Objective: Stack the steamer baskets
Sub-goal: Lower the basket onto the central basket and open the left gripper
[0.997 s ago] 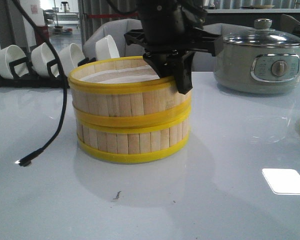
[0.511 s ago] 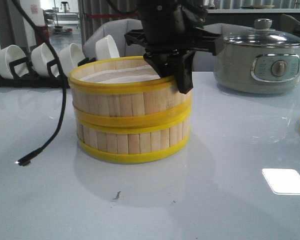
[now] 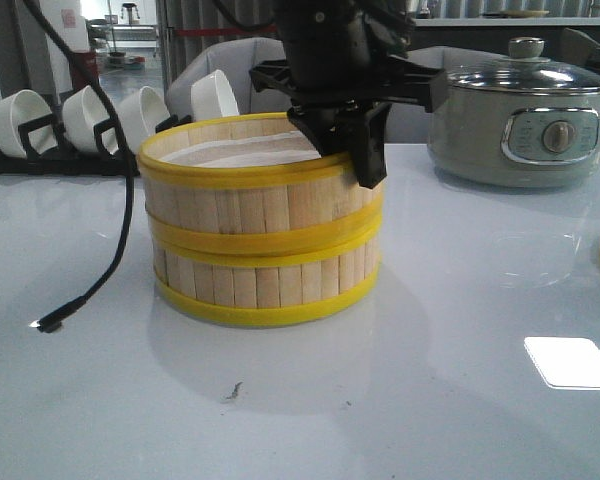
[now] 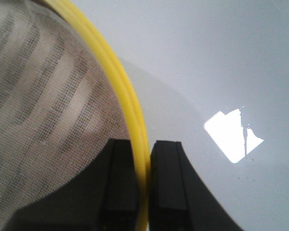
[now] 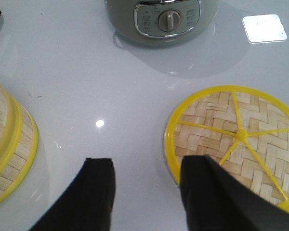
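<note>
— So how would that upper steamer basket (image 3: 255, 185) handle?

— Light and stiff, I'd judge; thin slats, so pinch the rim wall, as the left gripper (image 4: 143, 159) does now, fingers clamped either side of the yellow rim.

— Where is it?

— Sitting unevenly on the lower steamer basket (image 3: 265, 285), mid-table, mouth up, axis slightly tilted.

— The right gripper (image 5: 147, 183)?

— Spread wide, empty, hovering near the woven lid (image 5: 236, 139).
</note>
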